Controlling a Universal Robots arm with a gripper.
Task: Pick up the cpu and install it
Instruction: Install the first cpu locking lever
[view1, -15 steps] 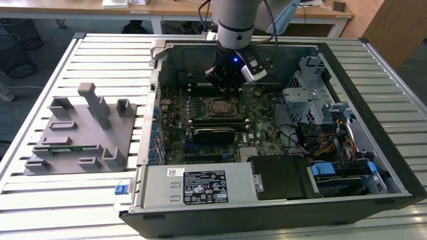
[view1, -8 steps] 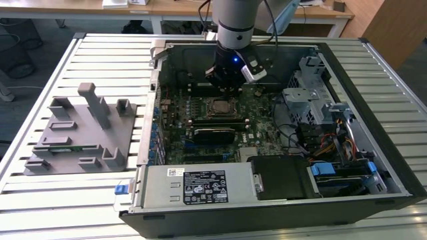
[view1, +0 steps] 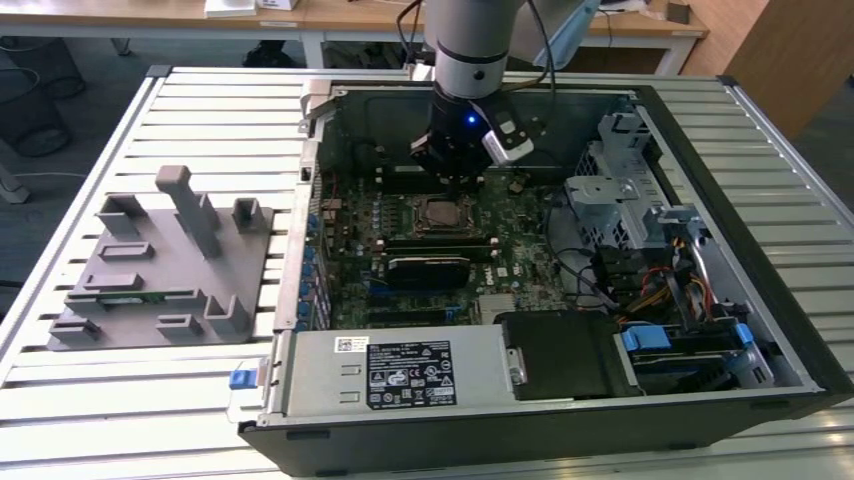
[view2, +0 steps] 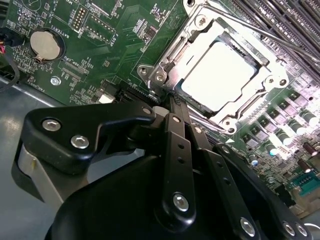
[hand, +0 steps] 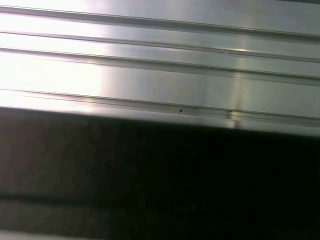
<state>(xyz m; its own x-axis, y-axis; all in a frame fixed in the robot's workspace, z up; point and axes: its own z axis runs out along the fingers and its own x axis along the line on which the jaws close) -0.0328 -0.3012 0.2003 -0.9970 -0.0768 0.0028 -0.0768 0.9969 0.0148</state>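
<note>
One robot arm hanging over a CPU sitting in its socket

One open computer case (view1: 561, 400) is lying on its side on a slatted metal table (view1: 200, 110), exposing the green motherboard (view1: 527, 215) from above, presumably so the arm can reach straight down. The gripper (view1: 461, 180) is hanging just above the board, close beside the socket (view1: 438, 213). In the second wrist view, the cpu (view2: 221, 74) is resting flat inside the socket's metal frame (view2: 165, 65), its silvery top glaring brightly; it appears to be already placed rather than carried. The black finger linkages (view2: 177, 150) are drawn close together and are gripping nothing I can make out. A grey parts tray (view1: 154, 265) is sitting on the table at the exterior view's left, well apart from the case. White and black labels (view1: 410, 373) are showing on the power supply, but their print is too small to read. The first wrist view is showing pale metal ridges above a dark band.
</note>
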